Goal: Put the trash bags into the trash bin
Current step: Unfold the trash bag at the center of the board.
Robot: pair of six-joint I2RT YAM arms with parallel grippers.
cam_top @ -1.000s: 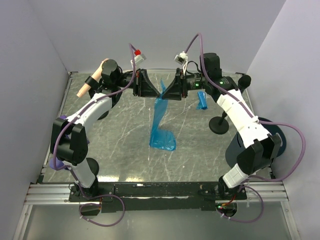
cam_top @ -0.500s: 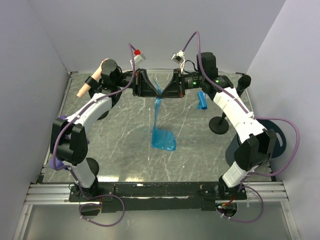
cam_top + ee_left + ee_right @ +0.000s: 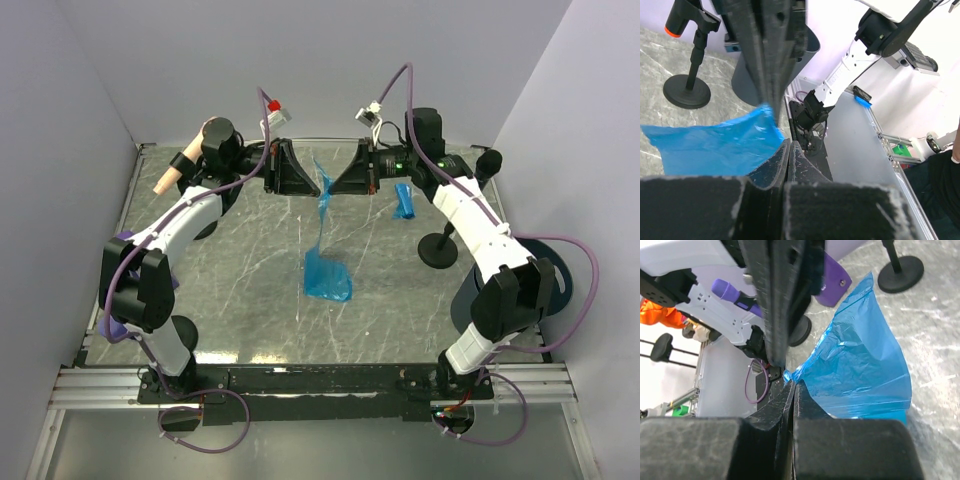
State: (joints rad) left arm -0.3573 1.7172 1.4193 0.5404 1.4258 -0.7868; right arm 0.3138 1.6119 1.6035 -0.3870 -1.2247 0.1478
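Clamping tight on the top of a long blue trash bag, the left gripper and right gripper hold it up near the worktop's far edge, tail trailing mid-worktop. Next, seemingly, opening the left gripper and closing it again.

The left end effector and right end effector meet tip to tip over the far middle of the tabletop. Both pinch the trash bag, whose sheet hangs across the centre lane. To its right, a small blue roll and 1 black stand base narrow the way to the trash bin, which is half covered by the right arm. To the left lies open tabletop.
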